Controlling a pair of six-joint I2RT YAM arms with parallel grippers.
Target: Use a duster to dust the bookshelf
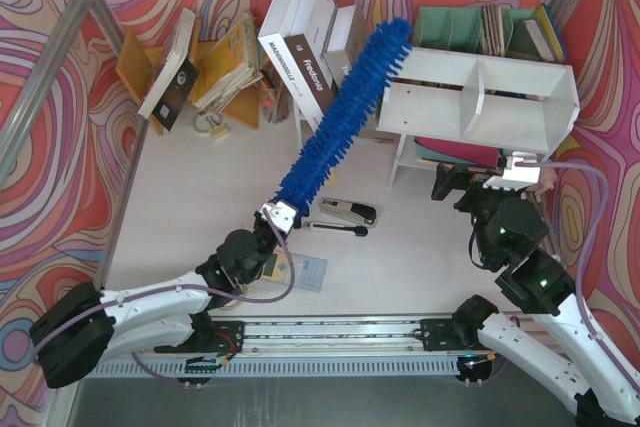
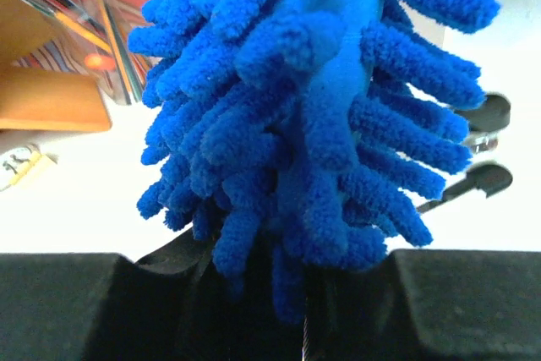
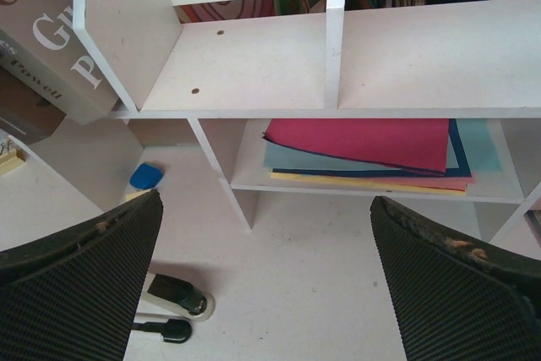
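Item 1: duster point(image 1: 345, 117), one; the fluffy blue head runs diagonally from near left to far right above the table; its far tip lies at the left end of the bookshelf's top board, and whether it touches cannot be told.
Item 2: bookshelf point(image 1: 480, 97), one, white, at far right; one upright divider, two upper compartments, one lower level; the lower level holds one stack of coloured sheets point(image 3: 363, 145), with red, teal, dark blue and yellow showing.
Item 3: left gripper point(image 1: 278, 215), one; clenched on the near end of the duster, with blue strands filling the left wrist view.
Item 4: right gripper point(image 3: 270, 293), one; fingers spread wide and grasping nothing; it hangs just in front of the bookshelf, facing the lower level.
Item 5: stapler point(image 1: 348, 211), one, black and white; on the table between the two grippers.
Item 6: teal file organizer point(image 1: 470, 27), one; behind the bookshelf.
Item 7: orange book rack point(image 1: 135, 62), one, at far left; several books lean on it.
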